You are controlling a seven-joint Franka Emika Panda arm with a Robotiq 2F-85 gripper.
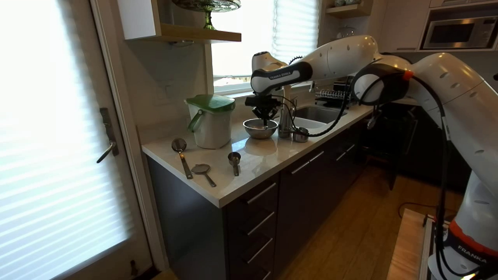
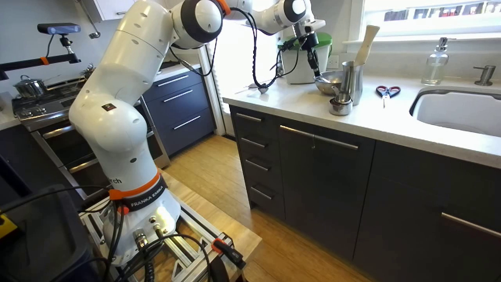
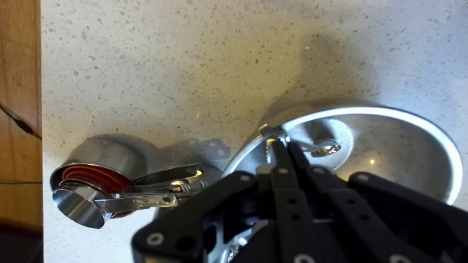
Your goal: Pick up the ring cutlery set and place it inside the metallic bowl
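The metallic bowl (image 1: 260, 133) stands on the counter, and it also shows in an exterior view (image 2: 328, 88) and in the wrist view (image 3: 398, 157). My gripper (image 1: 266, 119) points down over the bowl; it also shows in an exterior view (image 2: 316, 72). In the wrist view my gripper's (image 3: 287, 144) fingertips are close together at shiny metal pieces of the ring cutlery set (image 3: 325, 148). One rounded end hangs inside the bowl's outline, and another piece lies across the near rim. Whether the pieces touch the bowl is unclear. The ring is hidden by the fingers.
Nested measuring cups (image 3: 106, 157) stand beside the bowl, near the counter edge. A tall steel holder (image 2: 352, 84) stands close by. The white-and-green container (image 1: 212, 130) is on the bowl's other side. Scissors (image 2: 387, 92) lie near the sink. Separate round-headed utensils (image 1: 200, 169) lie at the counter's end.
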